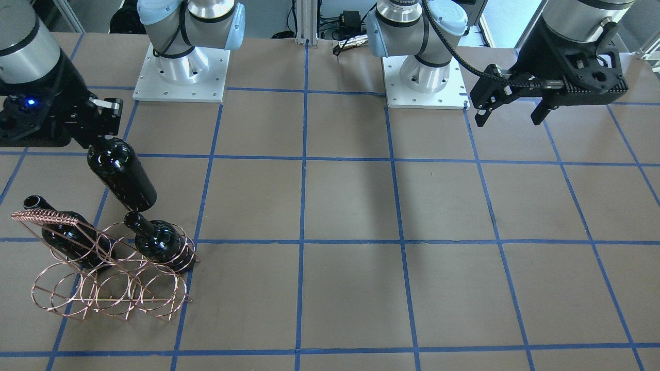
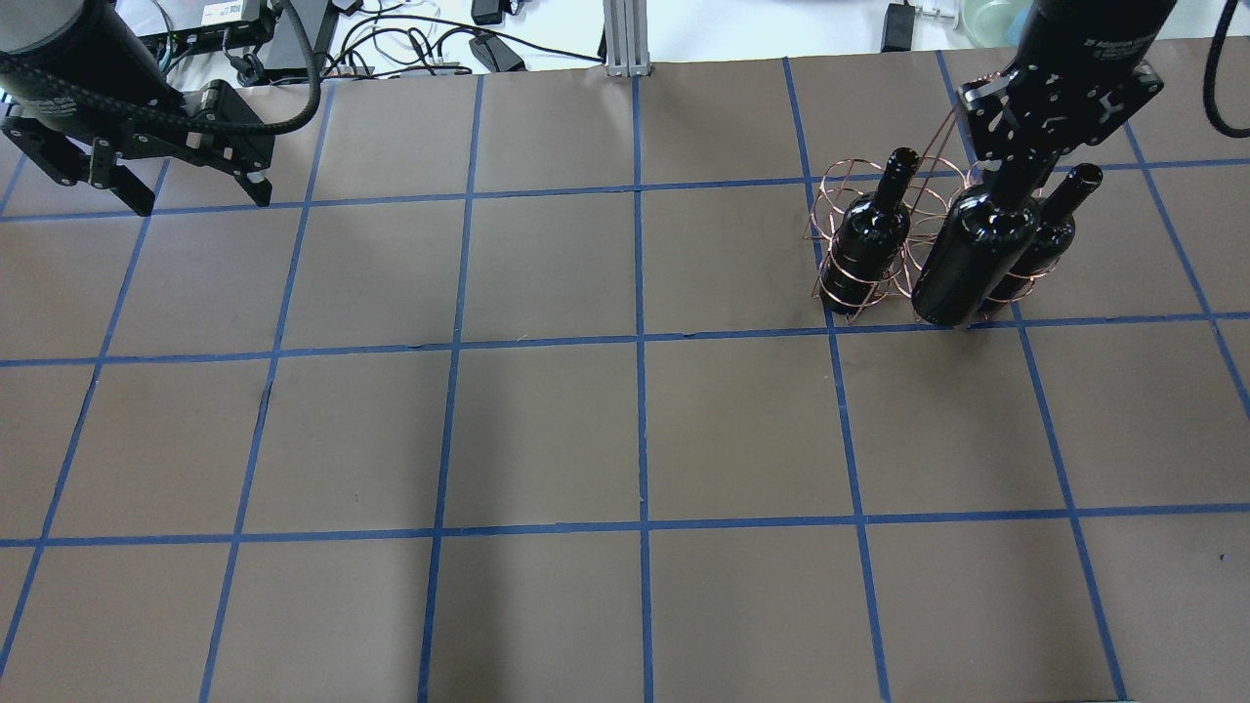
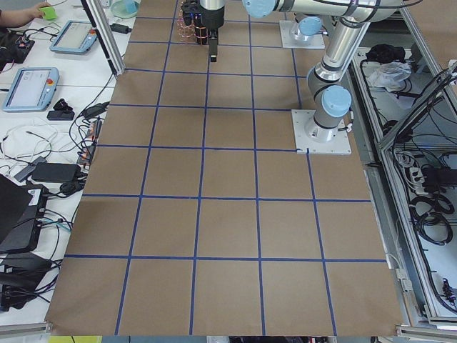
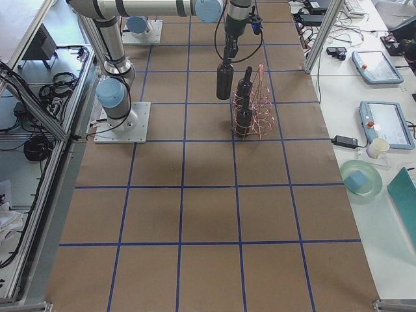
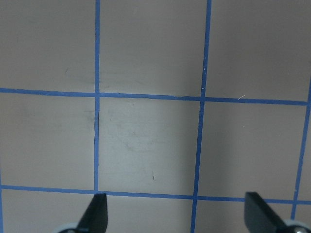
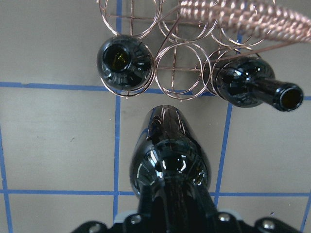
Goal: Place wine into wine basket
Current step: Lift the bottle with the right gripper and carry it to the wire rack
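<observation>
Now we hold the wine (image 2: 977, 256) before the wine basket (image 1: 46, 216).
Our right end effector (image 2: 1011, 174) clamps its neck; the bottle hangs base-down, just short of the vacant middle ring (image 6: 182, 70).

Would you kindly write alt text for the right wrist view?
The right hand holds a glossy black glass wine bottle by its neck before a copper wire rack. Two matching bottles fill its outer rings; the middle is empty.
</observation>
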{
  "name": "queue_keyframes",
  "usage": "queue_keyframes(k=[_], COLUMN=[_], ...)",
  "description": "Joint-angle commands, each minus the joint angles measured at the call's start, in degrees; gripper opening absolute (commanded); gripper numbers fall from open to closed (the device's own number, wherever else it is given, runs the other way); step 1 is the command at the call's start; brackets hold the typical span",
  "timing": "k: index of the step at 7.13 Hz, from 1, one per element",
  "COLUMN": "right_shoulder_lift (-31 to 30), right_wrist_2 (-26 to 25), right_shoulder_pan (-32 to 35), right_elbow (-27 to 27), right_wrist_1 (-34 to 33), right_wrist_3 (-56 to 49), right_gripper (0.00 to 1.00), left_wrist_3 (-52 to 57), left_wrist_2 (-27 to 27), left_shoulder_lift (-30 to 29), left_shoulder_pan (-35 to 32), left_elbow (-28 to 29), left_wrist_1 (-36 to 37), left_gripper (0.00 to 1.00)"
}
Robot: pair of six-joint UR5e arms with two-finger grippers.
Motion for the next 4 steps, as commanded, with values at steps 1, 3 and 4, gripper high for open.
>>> queue_keyframes(k=[1,3,4], right_shoulder_lift=[4.55,7.89,8.17], right_wrist_2=[0.62,0.80,0.89], right_shoulder_pan=[-0.77,-1.99,-2.26], right_elbow=[-5.70,-5.71,-5.54], right_wrist_1=[-0.60,-5.33,-5.26], right_wrist_3=[-0.96,-2.10,-2.28], right_gripper=[0.13,0.13,0.13], left_wrist_3=[-2.31,-6.52,-6.63], left_wrist_2=[-0.11,0.06,-0.02], left_shoulder_lift=[0.35,0.53,0.62], left_shoulder_pan=[-1.74,-4.19,-4.73], left_elbow=[-0.05,-0.05,-0.05], left_wrist_1=[0.00,0.35,0.35], left_gripper=[1.00,1.00,1.00])
